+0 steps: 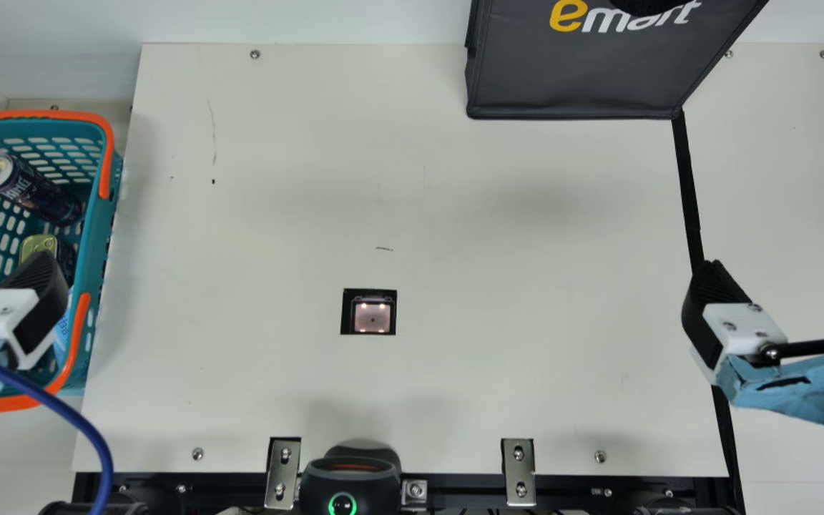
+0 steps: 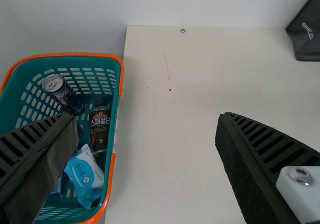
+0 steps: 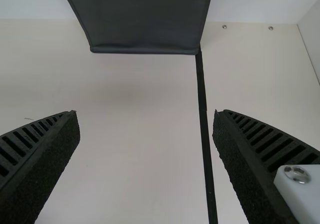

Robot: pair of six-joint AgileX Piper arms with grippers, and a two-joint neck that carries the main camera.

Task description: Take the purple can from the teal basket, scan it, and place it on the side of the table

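The dark purple can [image 1: 34,192] leans tilted inside the teal basket [image 1: 99,250], its silver top toward the back left. My left gripper [image 1: 4,307] is over the basket's front part, nearer the front than the can. In the left wrist view the can [image 2: 68,98] lies beyond one finger of my open left gripper [image 2: 146,119], untouched, in the basket [image 2: 116,119]. Over the right part of the table, near the black line, my right gripper [image 1: 782,266] stands apart from everything. The right wrist view shows that gripper [image 3: 146,114] open, nothing between its fingers.
Also in the basket are a gold-lidded can [image 1: 38,247], a dark bottle [image 2: 100,126] and a blue-white packet [image 2: 86,174]. A scanner window [image 1: 373,317] is set in the table [image 1: 512,286]. A black bag [image 1: 569,71] stands at the back; a scanner device [image 1: 351,479] is at the front edge.
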